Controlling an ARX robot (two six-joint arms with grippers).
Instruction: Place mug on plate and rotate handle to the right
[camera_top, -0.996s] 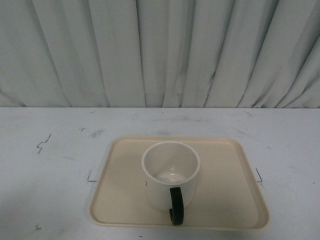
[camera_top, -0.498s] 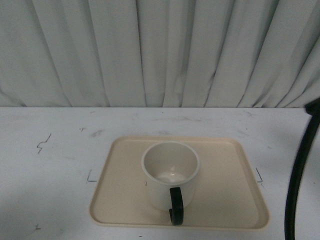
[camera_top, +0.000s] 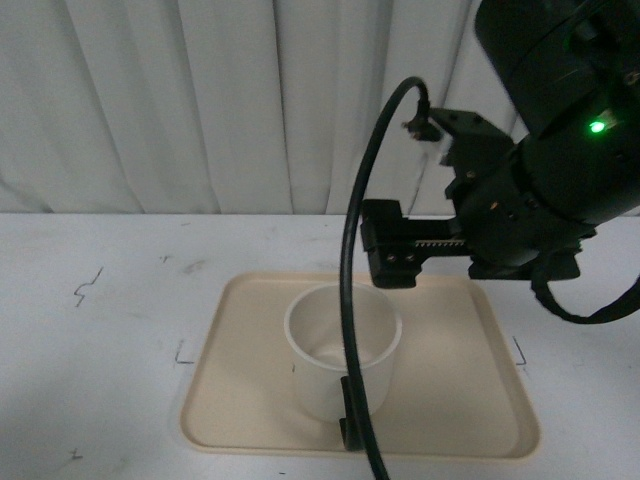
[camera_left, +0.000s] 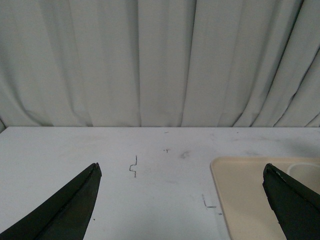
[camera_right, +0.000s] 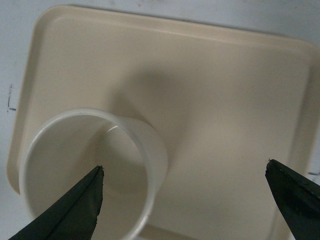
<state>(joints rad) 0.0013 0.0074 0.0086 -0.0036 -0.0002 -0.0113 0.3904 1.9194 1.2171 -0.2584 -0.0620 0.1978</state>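
The white mug (camera_top: 330, 345) stands upright on the beige plate (camera_top: 455, 400), left of the plate's middle. Its black handle (camera_top: 344, 431) points toward the plate's front edge and is partly hidden by my right arm's black cable (camera_top: 350, 250). My right arm (camera_top: 540, 180) hangs above the plate's far right part. In the right wrist view the right gripper (camera_right: 183, 165) is open and empty above the plate (camera_right: 225, 100), with the mug (camera_right: 75, 150) under one finger. My left gripper (camera_left: 181, 165) is open and empty over the table, left of the plate (camera_left: 240, 195).
The white table (camera_top: 100, 340) has small black corner marks beside the plate (camera_top: 182, 357). A grey curtain (camera_top: 200, 100) hangs behind the table.
My right arm has swung in from the right and now hangs over the plate's far right side, its cable crossing in front of the mug. The mug and plate have not moved.
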